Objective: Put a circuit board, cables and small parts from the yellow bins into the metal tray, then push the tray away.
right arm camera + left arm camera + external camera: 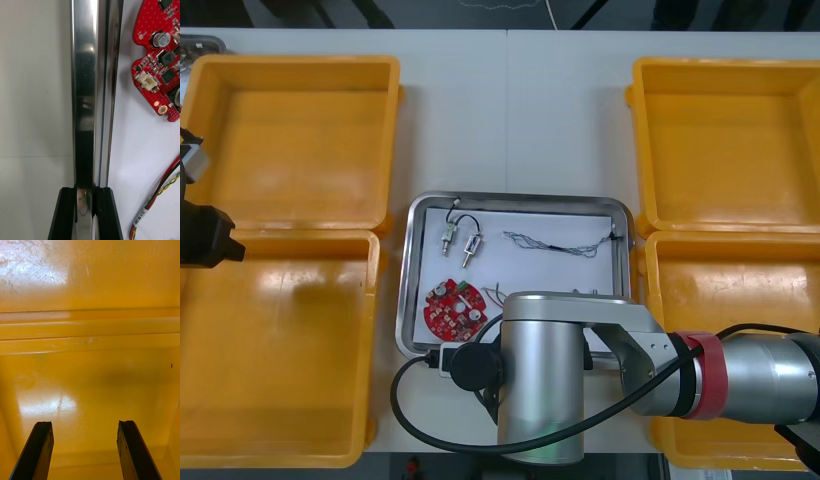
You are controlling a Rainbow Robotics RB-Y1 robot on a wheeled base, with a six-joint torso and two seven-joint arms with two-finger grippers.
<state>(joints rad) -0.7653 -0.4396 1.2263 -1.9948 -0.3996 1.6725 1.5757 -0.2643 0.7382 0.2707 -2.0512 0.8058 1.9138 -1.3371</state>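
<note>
Grip on shiny metal tray (84, 93)

My right arm (545, 380) hid the near rim from above; at the wrist, my right gripper (85, 191) clamped it, round red circuit board (159, 56) inside. My left gripper (85, 423) hung apart over a yellow bin (90, 285).

right jaws clamped, left jaws apart

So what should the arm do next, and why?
Probably push the metal tray away: the right pincer is shut on its rim, and a circuit board, cables and small metal parts lie inside. The left pincer hangs open over a yellow bin.
</note>
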